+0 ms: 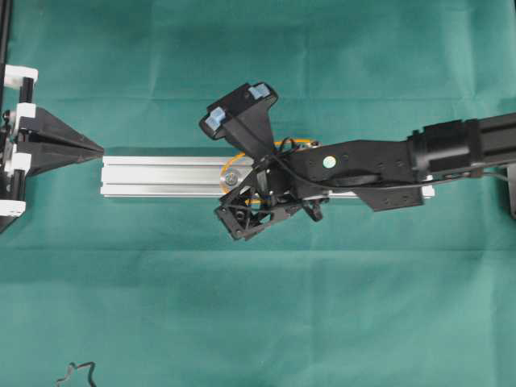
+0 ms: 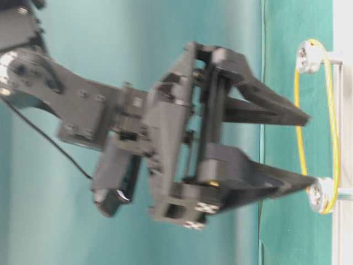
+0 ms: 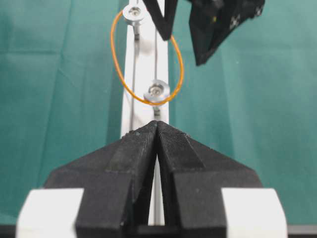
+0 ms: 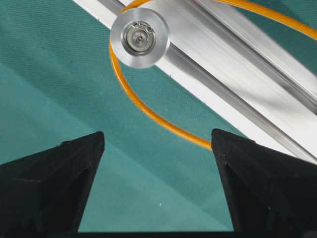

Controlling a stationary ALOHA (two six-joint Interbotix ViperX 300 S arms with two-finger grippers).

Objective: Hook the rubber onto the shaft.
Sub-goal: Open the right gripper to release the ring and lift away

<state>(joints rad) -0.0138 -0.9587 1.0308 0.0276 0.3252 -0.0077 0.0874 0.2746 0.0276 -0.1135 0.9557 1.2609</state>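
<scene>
Apparently we had the job done: the rubber (image 3: 174, 58) looped both shafts (image 3: 156, 91) on the rail (image 1: 161, 176), our right end effector (image 4: 157, 183) stood apart, holding nothing, and our left end effector (image 3: 157, 130) sat closed, empty.

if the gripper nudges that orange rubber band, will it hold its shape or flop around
Probably floppy: the orange rubber band is thin and bows loosely between the two shafts. It likely stretches rather than resists, and being so slim looks light.
</scene>
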